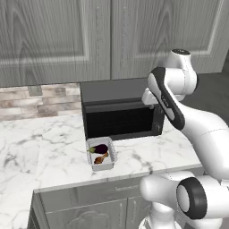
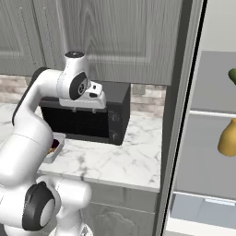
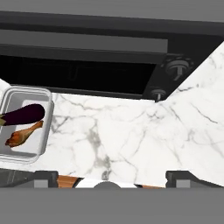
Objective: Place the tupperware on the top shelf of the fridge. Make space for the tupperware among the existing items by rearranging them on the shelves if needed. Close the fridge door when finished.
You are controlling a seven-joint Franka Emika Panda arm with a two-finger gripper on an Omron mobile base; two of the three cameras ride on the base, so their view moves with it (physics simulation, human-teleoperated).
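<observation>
hovering high over the marble counter point(image 3: 131, 135) with the claw point(image 3: 111, 177) spread wide and gripping nothing, fingertips point(image 3: 46, 176) showing far apart at the bottom of the hand view, and appearing in the right base view at centre left just in front of the black microwave point(image 2: 87, 117). sitting to the left of the claw's line in the hand view, at middle left of the frame: the tupperware point(image 3: 24, 127), resting on the counter just in front of the microwave door; in the left base view lying at lower centre point(image 1: 101, 153), near the counter's front edge. looking like a shallow, clear, thin-walled tray with a raised rim, lidless as far as can be told, holding a dark purple piece and a brown drumstick-like piece loose inside. probably feeling light and fairly stiff, though likely flexing a little at the walls and slipping on smooth plastic; contents likely sliding if tipped, so keeping it level seeming wise. judging the best hold to be across the narrow width or pinching one long rim wall, away from the food. standing open at the right of the right base view: the fridge point(image 2: 184, 115), with an orange-yellow bottle point(image 2: 228, 138) on a shelf at the far right edge. reading no brand, label or writing anywhere; the microwave knobs point(image 3: 177, 66) showing no legible marks.
</observation>
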